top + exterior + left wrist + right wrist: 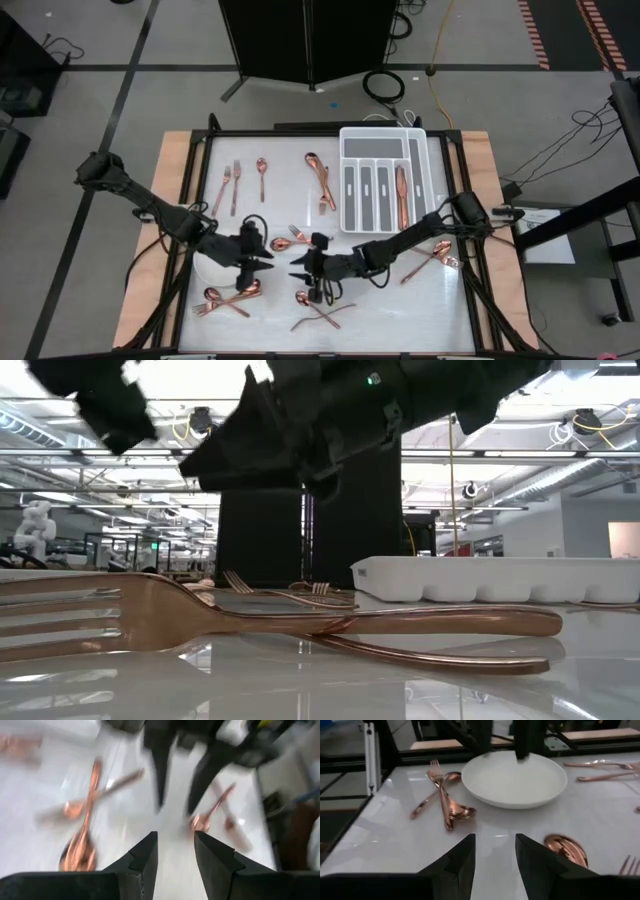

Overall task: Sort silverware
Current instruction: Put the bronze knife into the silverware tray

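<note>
Silverware (322, 178) unmarked (tray (424, 148) too)

We see a white compartmented tray (381, 180) at the worktop's (420, 300) far right and a round white plate (514, 779) near left.

Silverware (300, 622): polished copper-toned metal, mirror-glossy, smooth, throwing reflections. Worktop (395, 845): smooth white surface with a wet-looking sheen, mirroring the cutlery lying on it; its outer border (178, 170) shows pale, matt wood. Plate (515, 782): white, smooth, softly glossy, ceramic-like. Tray (500, 578): white, plastic-looking, satin rather than shiny, with dark matt compartment floors (366, 188). Right gripper (494, 851) and left gripper (175, 851): black, matt, plastic-like fingers (462, 860) with faintly grained faces.
</note>
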